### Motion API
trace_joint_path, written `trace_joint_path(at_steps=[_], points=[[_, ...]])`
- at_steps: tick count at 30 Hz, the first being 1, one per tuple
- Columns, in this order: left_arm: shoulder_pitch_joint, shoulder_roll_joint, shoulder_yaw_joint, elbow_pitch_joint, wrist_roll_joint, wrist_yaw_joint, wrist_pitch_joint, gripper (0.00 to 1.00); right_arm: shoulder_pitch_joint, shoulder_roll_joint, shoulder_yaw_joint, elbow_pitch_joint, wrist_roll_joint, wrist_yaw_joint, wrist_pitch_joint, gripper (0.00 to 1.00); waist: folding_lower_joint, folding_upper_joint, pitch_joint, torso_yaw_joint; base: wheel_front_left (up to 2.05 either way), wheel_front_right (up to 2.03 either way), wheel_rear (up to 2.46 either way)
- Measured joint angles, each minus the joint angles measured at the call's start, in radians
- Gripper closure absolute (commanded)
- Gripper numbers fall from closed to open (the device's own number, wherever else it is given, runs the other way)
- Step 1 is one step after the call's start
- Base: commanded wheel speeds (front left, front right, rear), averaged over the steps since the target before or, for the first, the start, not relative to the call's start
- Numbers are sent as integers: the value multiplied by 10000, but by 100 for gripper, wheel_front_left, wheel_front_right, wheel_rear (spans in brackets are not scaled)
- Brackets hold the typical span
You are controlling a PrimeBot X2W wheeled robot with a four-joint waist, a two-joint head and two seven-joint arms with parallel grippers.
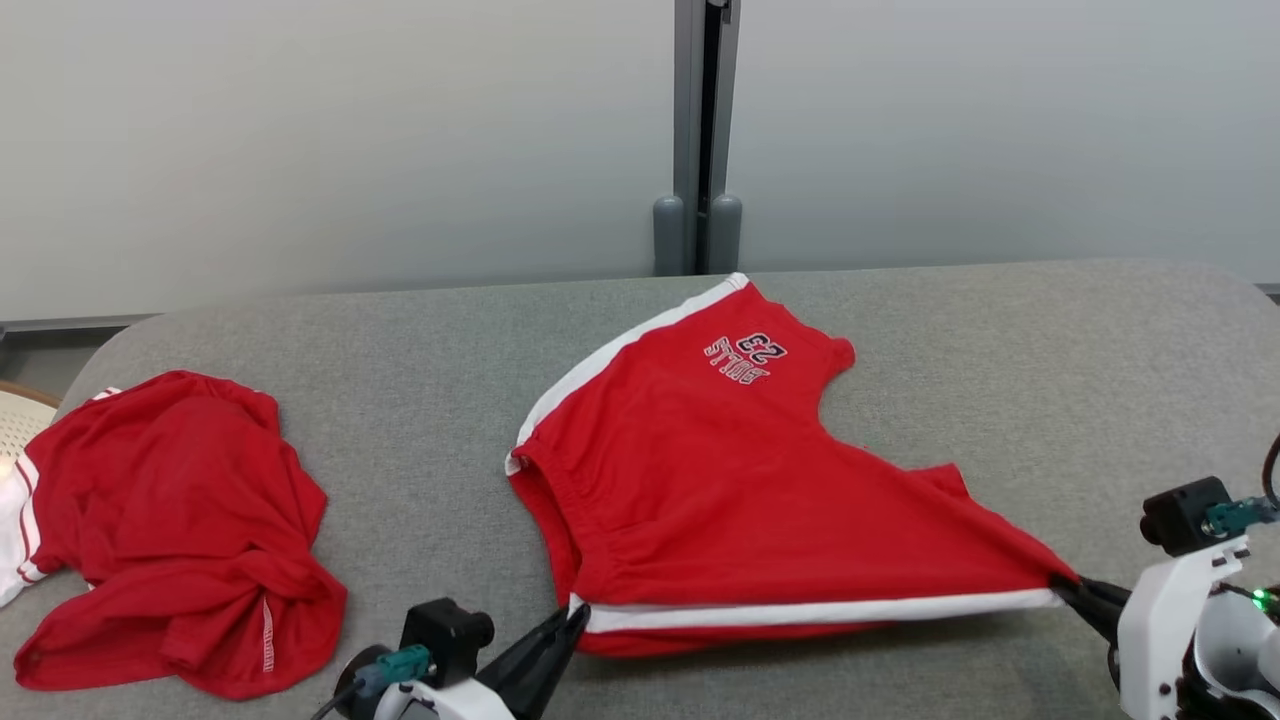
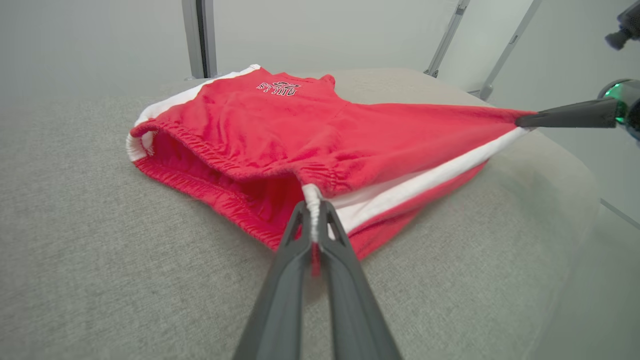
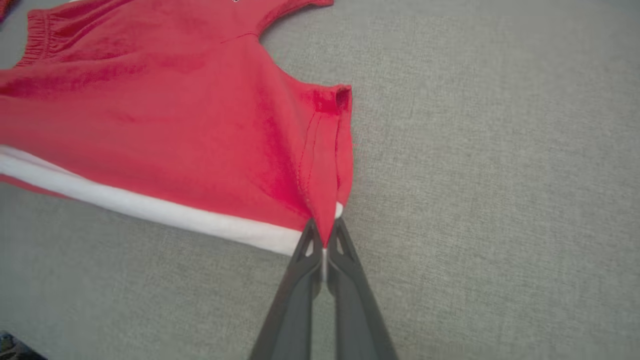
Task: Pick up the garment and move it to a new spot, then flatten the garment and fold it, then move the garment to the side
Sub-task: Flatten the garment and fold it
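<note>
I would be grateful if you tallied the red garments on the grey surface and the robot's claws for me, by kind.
Red garments: 2 (red shorts, crumpled red garment)
Claws: 2 (left claw, right claw, each shut on the red shorts)
Total: 4

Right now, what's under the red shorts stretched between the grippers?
The grey fabric tabletop shows around the red shorts on all sides. The left gripper and right gripper pinch the near striped edge. Whatever lies directly beneath the cloth is covered.
</note>
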Motion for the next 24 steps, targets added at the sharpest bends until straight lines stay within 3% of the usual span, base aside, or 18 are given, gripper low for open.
trace_joint_path(at_steps=[7, 11, 16, 24], points=[[589, 293, -604, -959, 82, 0, 174, 100, 603, -1448, 334, -1498, 786, 0, 627, 100, 0, 1, -206, 2, 0, 0, 0], [840, 447, -667, -1758, 92, 123, 238, 100, 646, -2075, 291, -2010, 683, 0, 667, 100, 0, 0, -189, 55, 0, 0, 0], [710, 640, -332, -2543, 42, 449, 255, 100, 176, -2251, -180, -2205, 779, 0, 639, 100, 0, 0, -100, 286, 0, 0, 0], [-372, 560, 98, -3304, -10, 621, 506, 100, -1433, -2416, -947, -2464, 545, 0, 1352, 100, 0, 0, 508, 832, 0, 0, 0]])
